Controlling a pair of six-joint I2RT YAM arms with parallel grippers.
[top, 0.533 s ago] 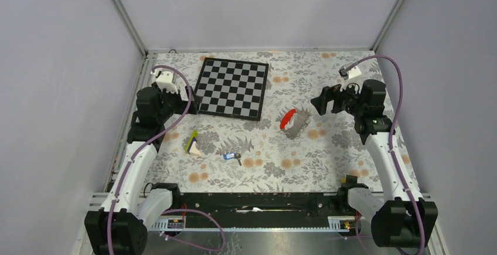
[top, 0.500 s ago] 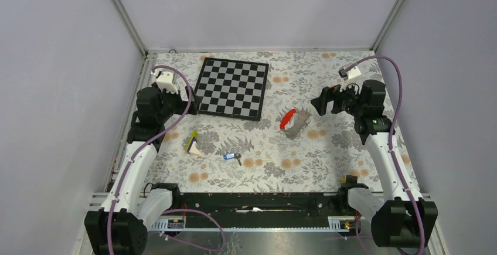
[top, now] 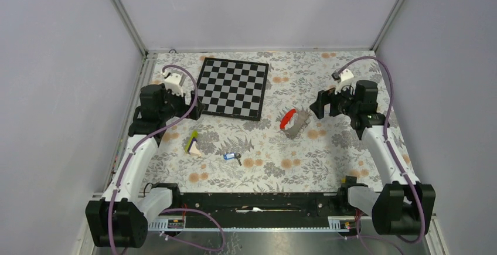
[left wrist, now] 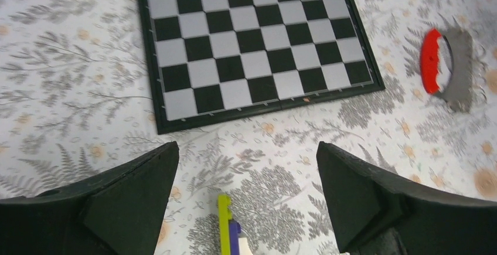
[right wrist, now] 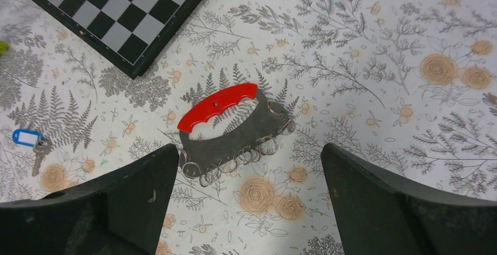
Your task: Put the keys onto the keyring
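The keys (top: 232, 157), a small dark key on a blue tag, lie on the floral cloth at front centre; the right wrist view shows the keys (right wrist: 30, 142) at its left edge. The keyring (top: 293, 121), a red and grey loop with several metal rings along its grey side, lies right of centre. My right gripper (top: 317, 104) hovers open just right of the keyring (right wrist: 230, 127), which sits ahead of its fingertips. My left gripper (top: 195, 107) is open over the chessboard's near left corner, holding nothing. The keyring (left wrist: 446, 66) also shows at the right of the left wrist view.
A black-and-white chessboard (top: 232, 88) lies at the back centre. A yellow-purple-white wedge (top: 192, 143) rests front left, just below my left gripper's (left wrist: 246, 167) open fingers. Metal frame rails border the table on all sides.
Both arms have lowered slightly. The objects have not moved.
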